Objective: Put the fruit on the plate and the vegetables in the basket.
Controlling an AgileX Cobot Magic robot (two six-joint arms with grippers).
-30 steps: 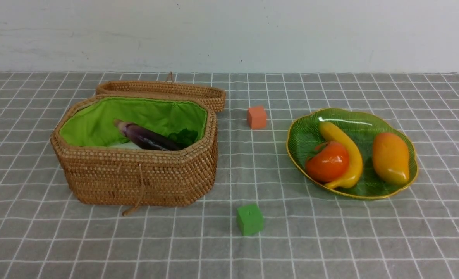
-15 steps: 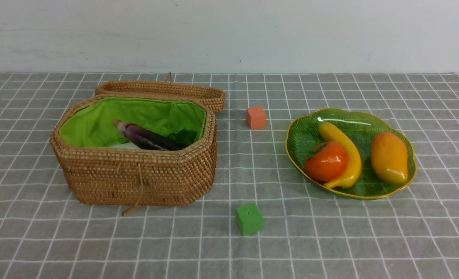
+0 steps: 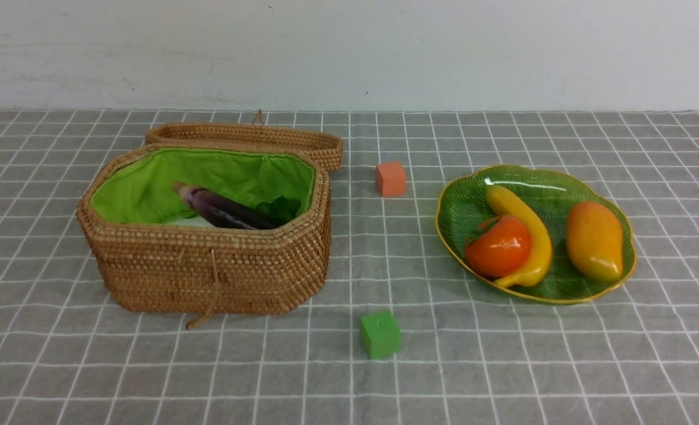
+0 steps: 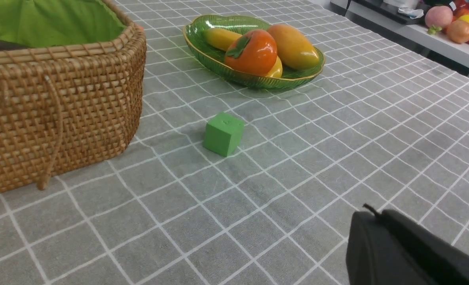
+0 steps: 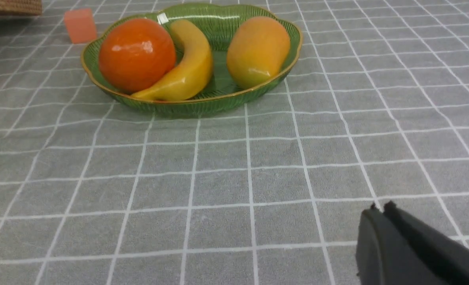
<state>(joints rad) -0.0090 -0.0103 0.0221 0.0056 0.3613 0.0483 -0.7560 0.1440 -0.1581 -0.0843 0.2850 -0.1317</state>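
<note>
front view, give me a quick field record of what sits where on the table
plate: translucent green glass dish with gold rim, robot's right
on plate: curved yellow banana; round orange persimmon; orange-yellow mango
basket: woven wicker basket with green lining, robot's left, lid open
in basket: dark purple eggplant; others mostly hidden
loose: small orange cube; small green cube

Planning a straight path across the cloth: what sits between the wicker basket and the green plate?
In the front view, only bare checked cloth lies between the basket and plate; the orange cube sits farther back, the green cube nearer.
</note>
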